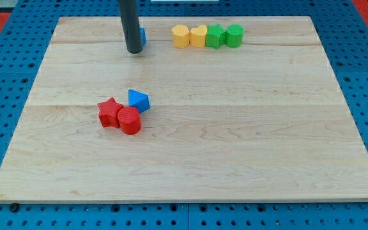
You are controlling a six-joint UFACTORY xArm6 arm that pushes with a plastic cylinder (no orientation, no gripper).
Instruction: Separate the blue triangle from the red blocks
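Note:
The blue triangle (138, 100) lies left of the board's middle, touching the red round block (129, 120) just below it. The red star (110, 113) sits against the round red block's left side. My tip (135, 50) is near the view's top, well above these three blocks and apart from them. A second blue block (142, 36) peeks out from behind the rod's right side, mostly hidden.
Along the top edge, right of the rod, stand a row of two yellow blocks (181, 36) (199, 36) and two green blocks (216, 36) (234, 35), touching each other. The wooden board (235, 147) lies on a blue perforated table.

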